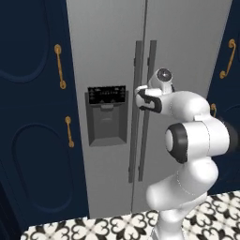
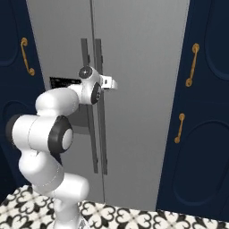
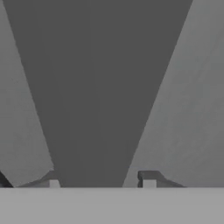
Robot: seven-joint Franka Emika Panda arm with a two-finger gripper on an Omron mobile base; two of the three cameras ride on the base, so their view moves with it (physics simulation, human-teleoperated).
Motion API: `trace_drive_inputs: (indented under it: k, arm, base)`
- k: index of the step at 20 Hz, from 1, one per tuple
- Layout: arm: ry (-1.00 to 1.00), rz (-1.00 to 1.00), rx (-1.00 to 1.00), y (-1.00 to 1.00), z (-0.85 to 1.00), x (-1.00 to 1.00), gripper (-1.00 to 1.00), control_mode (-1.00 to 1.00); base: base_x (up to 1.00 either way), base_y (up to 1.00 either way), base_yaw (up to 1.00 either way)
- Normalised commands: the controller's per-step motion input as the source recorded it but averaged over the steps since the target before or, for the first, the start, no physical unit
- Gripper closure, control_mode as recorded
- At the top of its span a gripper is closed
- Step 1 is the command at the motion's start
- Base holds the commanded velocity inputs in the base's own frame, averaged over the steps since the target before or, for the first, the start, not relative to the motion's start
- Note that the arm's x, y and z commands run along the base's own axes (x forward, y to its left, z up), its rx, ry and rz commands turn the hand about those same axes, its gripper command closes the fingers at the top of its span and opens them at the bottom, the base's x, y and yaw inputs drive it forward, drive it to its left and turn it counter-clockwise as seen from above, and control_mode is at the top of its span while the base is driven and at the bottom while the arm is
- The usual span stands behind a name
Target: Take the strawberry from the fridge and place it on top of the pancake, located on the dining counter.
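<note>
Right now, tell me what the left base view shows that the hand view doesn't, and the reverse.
Left base view alone: the whole fridge front with both doors shut, its black dispenser, navy cabinets with brass handles, patterned floor, and the arm reaching to the door handles. Hand view alone: the pincer up close, its fingertips spread to either side of a dark grey bar, seemingly a handle. Both share the grey fridge door surface and that handle.

White rounded arm segments, dark joint caps, glossy finish
</note>
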Motion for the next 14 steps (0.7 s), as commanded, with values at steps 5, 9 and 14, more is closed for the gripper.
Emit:
trace_drive_inputs:
  k: [5,9,14]
  arm:
    - [-0.02,-0.01,0.03,-0.89,-0.31,-0.26,1.0,-1.0]
    - [-0.1,0.0,0.14,-1.0,-0.17,-0.88,1.0,-1.0]
    - [-0.14,0.0,0.15,-1.0,-0.07,-1.0,1.0,-1.0]
  base:
    - [0.0,0.0,0.0]
    - [0.0,0.0,0.0]
    - [0.0,0.0,0.0]
